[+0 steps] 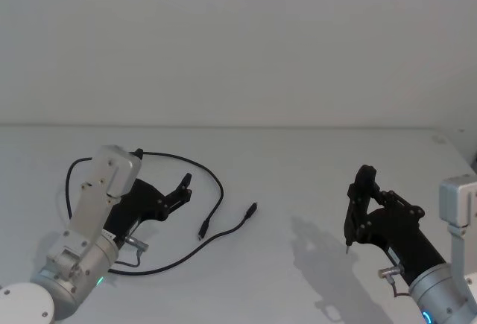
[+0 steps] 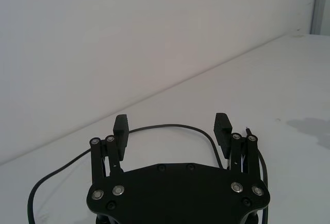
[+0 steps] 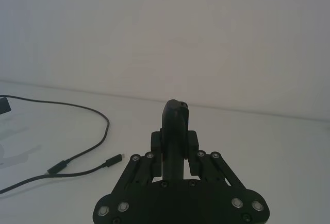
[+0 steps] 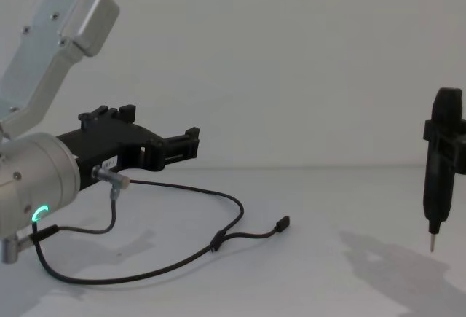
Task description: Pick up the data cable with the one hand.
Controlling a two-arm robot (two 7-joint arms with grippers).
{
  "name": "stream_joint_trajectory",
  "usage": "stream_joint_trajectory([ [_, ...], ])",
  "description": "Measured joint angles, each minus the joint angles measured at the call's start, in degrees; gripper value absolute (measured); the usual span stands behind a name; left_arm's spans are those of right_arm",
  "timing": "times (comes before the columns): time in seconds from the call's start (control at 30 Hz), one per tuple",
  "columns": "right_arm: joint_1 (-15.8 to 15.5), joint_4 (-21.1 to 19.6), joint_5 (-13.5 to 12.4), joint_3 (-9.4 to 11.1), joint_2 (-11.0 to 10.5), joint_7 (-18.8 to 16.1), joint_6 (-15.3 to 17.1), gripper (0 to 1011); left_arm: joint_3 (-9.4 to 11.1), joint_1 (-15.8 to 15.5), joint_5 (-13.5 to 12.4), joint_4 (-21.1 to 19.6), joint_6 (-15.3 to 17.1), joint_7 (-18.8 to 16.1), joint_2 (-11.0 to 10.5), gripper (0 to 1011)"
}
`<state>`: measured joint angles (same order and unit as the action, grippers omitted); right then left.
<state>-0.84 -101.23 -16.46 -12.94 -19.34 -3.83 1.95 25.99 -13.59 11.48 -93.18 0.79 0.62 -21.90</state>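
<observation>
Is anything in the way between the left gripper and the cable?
Nothing visible. The left gripper hangs open just above the cable, with clear air between them; the right gripper, shut on a pen tool, stands far off.

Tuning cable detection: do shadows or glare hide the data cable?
Head view: data cable dark against the white table, no glare; the pen-shaped tool in the right gripper casts a soft shadow clear of it. Chest view: faint shadow under the left gripper, cable distinct.

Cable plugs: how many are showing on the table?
2. One plug lies farther right, the other plug closer to the left gripper. More may be hidden beneath it.
</observation>
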Motion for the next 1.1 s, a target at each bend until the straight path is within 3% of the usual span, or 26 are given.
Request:
stream_joint_trajectory([
  [0.63,0.0,0.0,0.0,0.0,0.0,0.0,0.0,279,0.02,-0.09,0.09,0.01,0.1,0.47,-0.06,1001],
  [0.8,0.0,0.0,0.0,0.0,0.0,0.0,0.0,279,-0.03,-0.52,0.81,0.07,0.39,2.24,-0.47,1001],
  [1.1,0.0,0.0,0.0,0.0,0.0,0.0,0.0,279,-0.18,-1.57,4.39,0.33,2.07,8.81,-1.88,1001],
])
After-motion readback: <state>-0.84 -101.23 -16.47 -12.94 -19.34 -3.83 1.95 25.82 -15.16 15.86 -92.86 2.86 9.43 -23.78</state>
